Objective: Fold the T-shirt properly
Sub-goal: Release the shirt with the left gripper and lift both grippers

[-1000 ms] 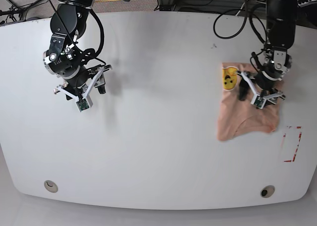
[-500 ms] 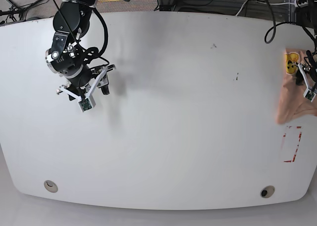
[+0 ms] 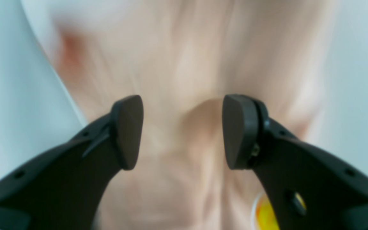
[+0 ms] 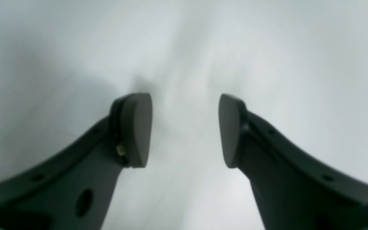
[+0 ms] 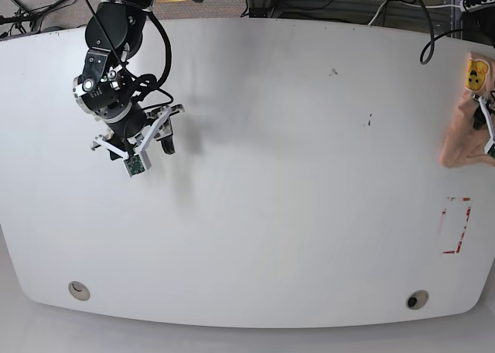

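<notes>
White surface (image 5: pixel 294 175): bare across its left and middle; nothing of the task lies there for you.
Right pincer (image 5: pixel 157 140): on the far left of the scene, hanging over bare surface. Its jaws stand moderately apart with nothing between them.
Right arm pose: it reaches in from the far-left corner and the wrist is tipped down, so the fingers point at the surface.
Way to the shirt from here: fully to the right, well apart, with the whole width of the surface between. This arm is the farther one.
T-shirt (image 5: pixel 462 132): peach-pink, bunched at the far-right edge and partly cut off by the frame. Judge it as not laid out flat.
Long axis: as far as the bundle shows, it runs far to near. The yellow patch (image 5: pixel 473 74) sits at the far end.
Red outline (image 5: pixel 456 225): marked on the surface just near of the bundle, apart from it.
Left pincer (image 3: pixel 182 131): at the right edge, directly over the cloth, so it is your nearer arm.
Left jaws: wide, with a raised ridge of fabric between the pads. The view is blurred, and the pads do not look closed on it.
Left arm pose: mostly out of the base view; only the wrist end shows at the frame's edge.
Coming move, as a judgement: the shirt must come leftward onto open surface before any fold.
</notes>
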You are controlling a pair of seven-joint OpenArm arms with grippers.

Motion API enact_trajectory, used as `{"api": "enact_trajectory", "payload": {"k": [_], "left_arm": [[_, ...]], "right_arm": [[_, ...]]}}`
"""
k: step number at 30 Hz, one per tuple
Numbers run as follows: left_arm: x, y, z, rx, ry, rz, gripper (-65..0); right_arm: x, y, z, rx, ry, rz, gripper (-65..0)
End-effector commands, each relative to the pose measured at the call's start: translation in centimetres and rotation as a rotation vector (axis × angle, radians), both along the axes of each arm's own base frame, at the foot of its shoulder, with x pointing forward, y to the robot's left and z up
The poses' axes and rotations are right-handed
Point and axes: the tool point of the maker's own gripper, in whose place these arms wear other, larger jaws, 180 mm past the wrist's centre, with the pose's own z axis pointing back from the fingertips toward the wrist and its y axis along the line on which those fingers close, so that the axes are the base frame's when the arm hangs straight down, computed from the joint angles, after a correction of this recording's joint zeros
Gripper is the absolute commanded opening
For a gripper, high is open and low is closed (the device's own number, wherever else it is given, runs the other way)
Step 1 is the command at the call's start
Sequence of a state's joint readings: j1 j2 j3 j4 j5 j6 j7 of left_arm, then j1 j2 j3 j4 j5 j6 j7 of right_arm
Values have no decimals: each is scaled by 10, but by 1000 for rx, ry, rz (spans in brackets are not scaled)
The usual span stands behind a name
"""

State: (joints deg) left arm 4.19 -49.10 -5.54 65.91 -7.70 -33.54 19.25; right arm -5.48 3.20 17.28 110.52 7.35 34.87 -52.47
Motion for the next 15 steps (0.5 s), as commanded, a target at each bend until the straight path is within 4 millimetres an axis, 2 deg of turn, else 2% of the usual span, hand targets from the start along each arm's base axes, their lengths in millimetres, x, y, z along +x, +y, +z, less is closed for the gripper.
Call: {"api": "enact_trajectory", "payload": {"k": [1, 6, 11, 15], "left_arm": [[19, -3, 28, 15, -76, -38, -283], [26, -11, 33, 3, -102, -54, -283], [43, -57, 47, -50, -199, -131, -283], [46, -89, 44, -124, -260, -131, -283]], "right_arm": [[5, -2, 11, 2, -49, 0, -322], [4, -2, 12, 8, -66, 2, -323], [-4, -1, 6, 23, -72, 3, -323], [-8, -4, 1, 32, -85, 11, -323]]}}
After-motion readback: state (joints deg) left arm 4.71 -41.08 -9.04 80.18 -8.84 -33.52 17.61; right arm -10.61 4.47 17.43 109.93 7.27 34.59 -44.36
